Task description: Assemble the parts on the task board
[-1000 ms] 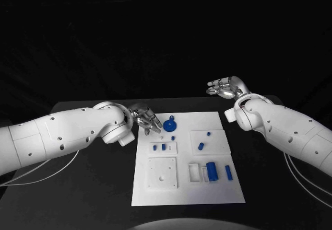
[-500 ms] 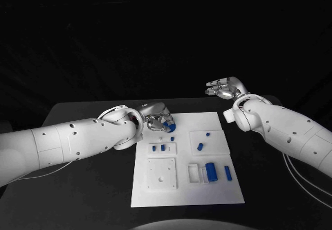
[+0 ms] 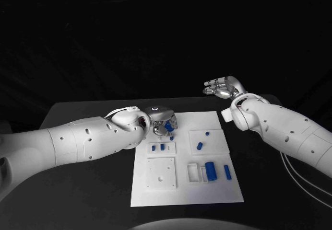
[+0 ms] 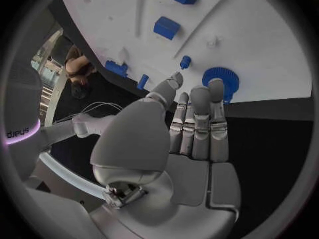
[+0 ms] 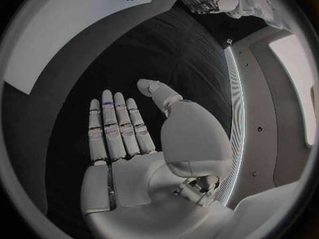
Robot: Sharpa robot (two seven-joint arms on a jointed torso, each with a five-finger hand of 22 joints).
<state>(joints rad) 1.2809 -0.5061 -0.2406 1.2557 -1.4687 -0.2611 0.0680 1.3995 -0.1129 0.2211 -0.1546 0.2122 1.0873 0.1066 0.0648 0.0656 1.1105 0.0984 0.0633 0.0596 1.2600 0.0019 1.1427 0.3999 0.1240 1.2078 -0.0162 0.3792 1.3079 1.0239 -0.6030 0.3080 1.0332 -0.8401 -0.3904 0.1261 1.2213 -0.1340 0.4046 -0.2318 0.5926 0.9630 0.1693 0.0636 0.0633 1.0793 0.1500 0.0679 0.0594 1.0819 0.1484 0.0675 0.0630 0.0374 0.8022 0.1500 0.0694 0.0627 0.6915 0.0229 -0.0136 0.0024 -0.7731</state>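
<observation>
1. Robotics lab / test cell — not a home or a shop.
2. Black desk point(image 3: 90, 191) against an all-black backdrop; staged bench setup.
3. White task board point(image 3: 186, 191) with recessed fixture plates and small blue parts point(image 3: 211, 171) laid out in order — a benchmark rig.
4. Two white robot arms, cables trailing from each over the desk.
5. Left wrist view: bright windowed room past the desk edge, with a person at the rim.
</observation>
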